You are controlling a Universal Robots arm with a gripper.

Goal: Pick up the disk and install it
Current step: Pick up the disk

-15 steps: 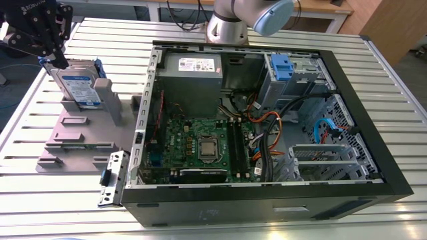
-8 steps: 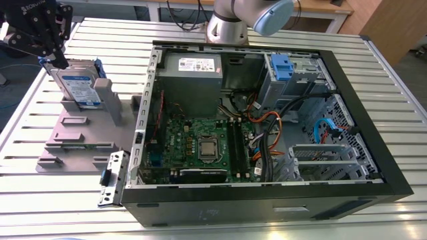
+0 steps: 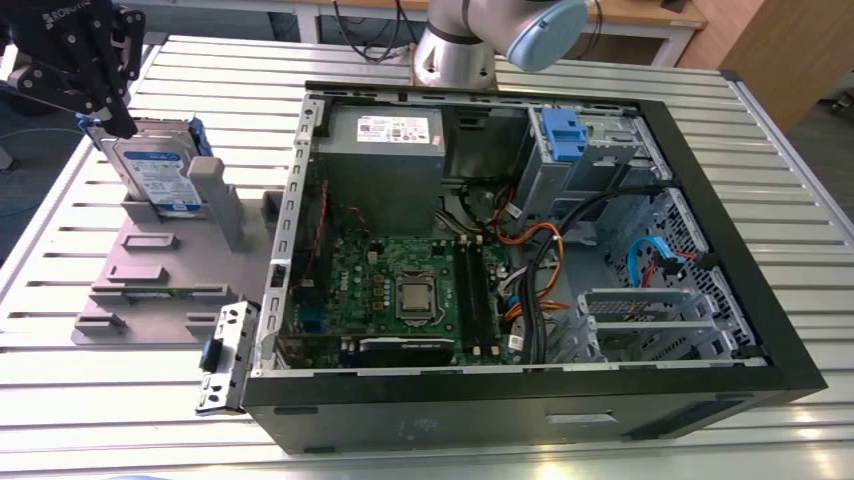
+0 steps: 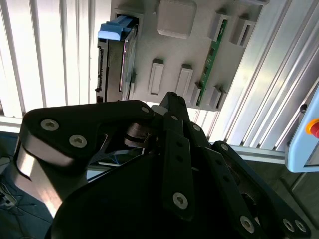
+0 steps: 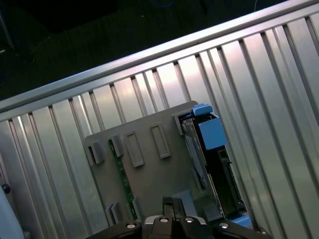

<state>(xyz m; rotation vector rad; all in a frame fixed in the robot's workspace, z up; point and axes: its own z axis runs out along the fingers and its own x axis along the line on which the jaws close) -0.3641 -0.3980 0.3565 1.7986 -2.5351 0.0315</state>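
The disk (image 3: 158, 172) stands upright on its edge in a slot of the grey holder plate (image 3: 160, 262), at the exterior view's left. It is silver-grey with a white-and-blue label and blue rails. My black gripper (image 3: 118, 120) hangs above the disk's upper corner, on the side away from the case. Both wrist views look down on the disk edge-on (image 4: 127, 59) (image 5: 199, 159), with a blue rail end (image 4: 117, 27) (image 5: 209, 129) sticking up. There the gripper tip (image 4: 170, 99) (image 5: 168, 201) sits over the holder plate (image 4: 199, 45) (image 5: 164, 174), beside the disk rather than around it.
An open computer case (image 3: 747, 250) lies on the slatted metal table (image 3: 120, 400), with a motherboard (image 3: 414, 290), cables and a blue-railed drive bay (image 3: 567, 135) at its far end. A green memory stick (image 4: 212, 59) sits in the holder. A box with a red button (image 4: 314, 127) stands nearby.
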